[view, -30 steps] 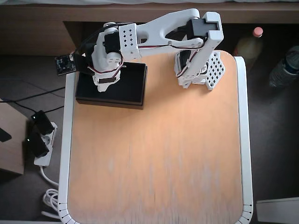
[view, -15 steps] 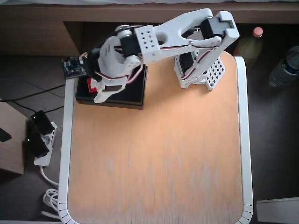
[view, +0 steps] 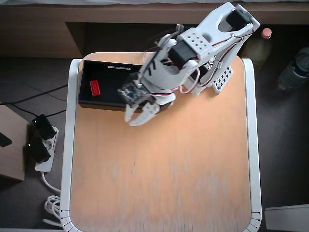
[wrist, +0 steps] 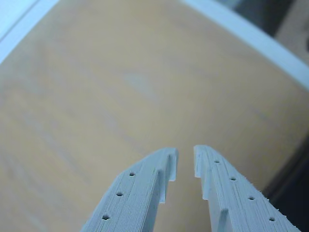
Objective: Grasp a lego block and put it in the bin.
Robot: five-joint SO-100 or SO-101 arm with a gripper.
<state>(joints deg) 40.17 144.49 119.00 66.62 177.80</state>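
The brick [view: 95, 88] lies inside the bin [view: 112, 77], near its left end in the overhead view. The pincer [view: 139, 119] hangs over bare bench [view: 164, 164] just beside the bin's front wall, fingers slightly spread and holding nothing.

Table [view: 169, 183]: light orange wood-look top, white rim along left, right and rounded front corners, seen whole in overhead view. Surface shows faint pale streaks toward the near end.

On it, far left corner: black bin [view: 112, 100], long side running across the table, left end just beside the white rim. Red lego block [view: 95, 87] lies inside the bin near its left end.

Far right area: white arm base [view: 218, 77] with perforated plate stands on the table, near the far edge.

Rest of the top is bare wood. Wrist view shows the same orange table [wrist: 120, 96] with white rim [wrist: 251, 36] at upper right, blurred.
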